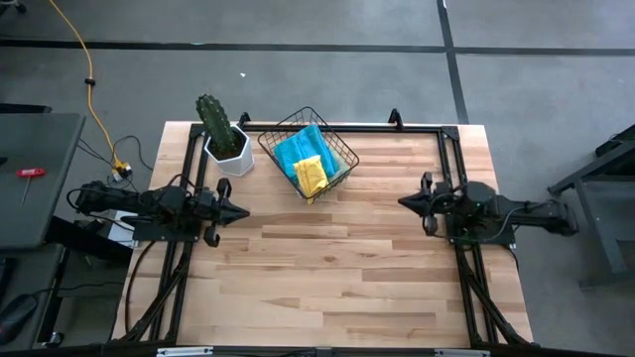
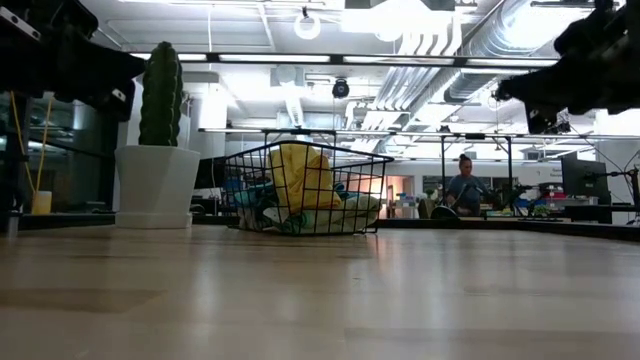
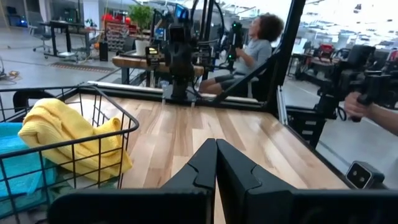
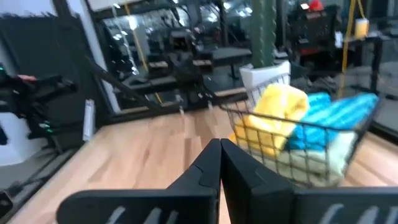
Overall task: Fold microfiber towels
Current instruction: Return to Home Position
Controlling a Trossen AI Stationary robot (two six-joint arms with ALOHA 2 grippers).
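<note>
The microfiber towels lie piled in a black wire basket [image 1: 309,154] at the table's far middle: a yellow one [image 1: 312,176] on top of teal-blue ones [image 1: 295,151], with a light green one [image 4: 311,163] below in the right wrist view. My left gripper [image 1: 243,210] is shut and empty at the table's left side, above the wood. My right gripper [image 1: 404,202] is shut and empty at the right side. Both point toward the table's middle.
A cactus in a white pot [image 1: 224,139] stands left of the basket at the far edge. Bare wood [image 1: 327,268] lies between the arms and toward the near edge. People sit at benches beyond the table [image 2: 465,185].
</note>
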